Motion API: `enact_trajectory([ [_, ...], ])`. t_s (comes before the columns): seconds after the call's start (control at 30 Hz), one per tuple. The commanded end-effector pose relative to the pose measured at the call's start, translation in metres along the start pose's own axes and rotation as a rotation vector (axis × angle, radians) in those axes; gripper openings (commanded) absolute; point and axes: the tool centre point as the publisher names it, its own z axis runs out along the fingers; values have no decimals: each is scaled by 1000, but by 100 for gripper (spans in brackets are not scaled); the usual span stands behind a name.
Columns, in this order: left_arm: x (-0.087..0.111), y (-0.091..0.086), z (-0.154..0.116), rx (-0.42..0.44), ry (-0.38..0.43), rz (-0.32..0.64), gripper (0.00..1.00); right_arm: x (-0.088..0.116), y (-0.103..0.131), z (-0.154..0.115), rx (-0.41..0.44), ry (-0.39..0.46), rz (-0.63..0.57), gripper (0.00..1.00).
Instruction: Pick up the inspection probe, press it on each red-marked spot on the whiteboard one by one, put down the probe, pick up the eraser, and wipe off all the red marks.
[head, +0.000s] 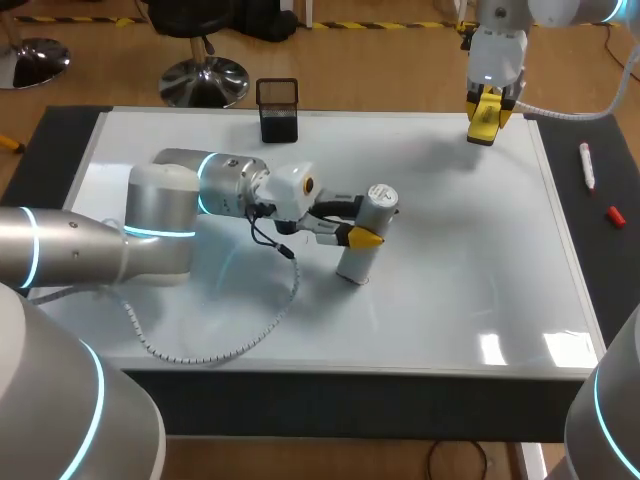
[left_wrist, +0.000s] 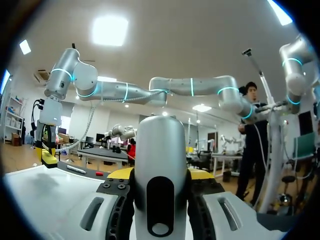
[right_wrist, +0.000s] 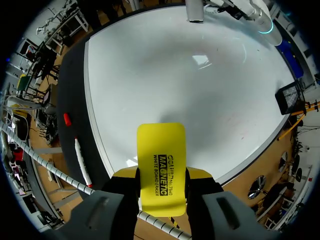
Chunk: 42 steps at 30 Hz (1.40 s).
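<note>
Probe (head: 357, 262), silver-domed, pinched by left end effector (left_wrist: 160, 174); yellow eraser (right_wrist: 161, 145) by right end effector (right_wrist: 161, 173).

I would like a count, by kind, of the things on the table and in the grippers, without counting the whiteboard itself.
Silver cylindrical inspection probe: 1
Yellow rectangular whiteboard eraser: 1
Black mesh holder: 1
White marker pen: 1
Small red cap: 1
Total: 5
</note>
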Motion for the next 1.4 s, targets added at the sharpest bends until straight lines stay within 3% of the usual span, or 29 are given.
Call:
enact_trajectory([
  [0.03, 1, -15, -13, -6, -24, 13, 0, 0, -1, -2, -1, 4, -2, 0],
  [0.43, -21, -47, -67, 12, -156, 61, 0, 0, -1, -2, -1, 4, -2, 0],
  [0.93, -45, -96, -164, 35, -406, 134, 0, 0, -1, -2, -1, 4, -2, 0],
  [1.4, -57, -123, -243, 67, -568, 158, 0, 0, -1, -2, -1, 4, -2, 0],
])
